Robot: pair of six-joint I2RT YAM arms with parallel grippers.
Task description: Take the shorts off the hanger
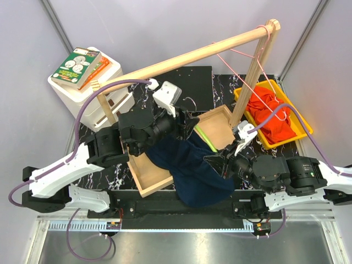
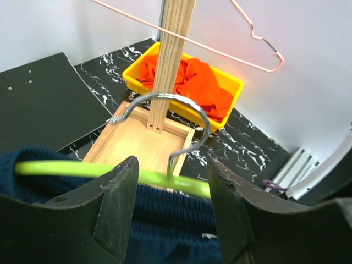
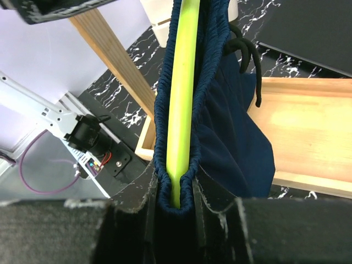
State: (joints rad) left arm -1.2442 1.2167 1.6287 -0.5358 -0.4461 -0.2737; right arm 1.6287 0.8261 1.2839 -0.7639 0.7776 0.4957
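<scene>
I am looking down at a black, white-veined marbled table (image 1: 223,82). A pale wooden rack (image 1: 187,55) spans it, its straight rail climbing from 9 o'clock toward 1 o'clock. Its base is a shallow, smooth-grained wooden tray (image 1: 146,171) at the centre.

The navy shorts (image 1: 192,170) are draped over that tray between my two arms. They are soft matte cloth in loose folds, with the waistband up near the middle and the legs spilling toward 6 o'clock past the tray's near edge. That makes their long axis roughly 12 to 6.

At 3 o'clock a glossy yellow plastic bin (image 2: 131,83) holds the orange shorts (image 1: 272,113), crumpled in a heap.

A slim lime-green hanger bar (image 3: 184,82) is threaded through the gathered, ribbed waistband, slanting from 10 to 4 in the overhead view. Its bent steel hook (image 2: 181,102) rises free.

The right gripper (image 3: 176,192) is pinched tight on the waistband end with the bar inside it. The left gripper (image 2: 173,176) stands about half spread. The bar crosses the gap between its fingers, and I cannot tell whether they touch it.
</scene>
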